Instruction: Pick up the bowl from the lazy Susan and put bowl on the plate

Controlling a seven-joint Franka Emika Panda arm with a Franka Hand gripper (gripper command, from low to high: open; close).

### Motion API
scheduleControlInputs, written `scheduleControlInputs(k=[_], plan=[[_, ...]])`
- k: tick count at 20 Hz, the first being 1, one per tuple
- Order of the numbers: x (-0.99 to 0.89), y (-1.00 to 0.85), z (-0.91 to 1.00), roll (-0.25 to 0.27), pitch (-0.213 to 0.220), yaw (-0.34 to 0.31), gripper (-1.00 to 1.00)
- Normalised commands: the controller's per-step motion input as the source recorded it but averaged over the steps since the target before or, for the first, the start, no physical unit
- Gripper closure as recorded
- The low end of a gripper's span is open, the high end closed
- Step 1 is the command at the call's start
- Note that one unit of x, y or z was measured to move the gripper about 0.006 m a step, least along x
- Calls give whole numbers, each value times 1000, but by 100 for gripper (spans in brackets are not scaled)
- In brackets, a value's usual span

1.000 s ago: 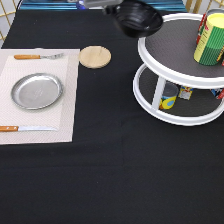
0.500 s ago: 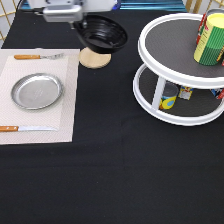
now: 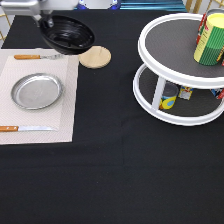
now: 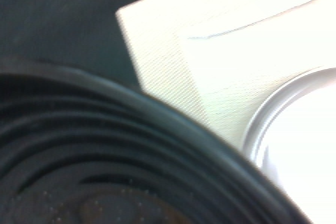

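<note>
Black bowl (image 3: 66, 34) gripped at its rim by the claw (image 3: 48, 22), fingers closed on it, hanging tilted just below and right of the claw. Held above the table, off the lazy Susan (image 3: 172, 75). Plate (image 3: 36, 91) below the claw, on the placemat (image 3: 65, 100).

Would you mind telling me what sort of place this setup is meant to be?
Probably a staged dining table: a placemat set with a plate, fork and knife, plus a lazy Susan holding cans.
</note>
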Motion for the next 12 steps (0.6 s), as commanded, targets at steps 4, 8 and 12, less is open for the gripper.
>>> scheduleControlInputs(k=[4, 8, 12], plan=[[-236, -348, -676, -8, -143, -265, 100], [-276, -293, -604, 0, -91, -278, 100], [-319, -196, -377, 14, -23, -297, 100]])
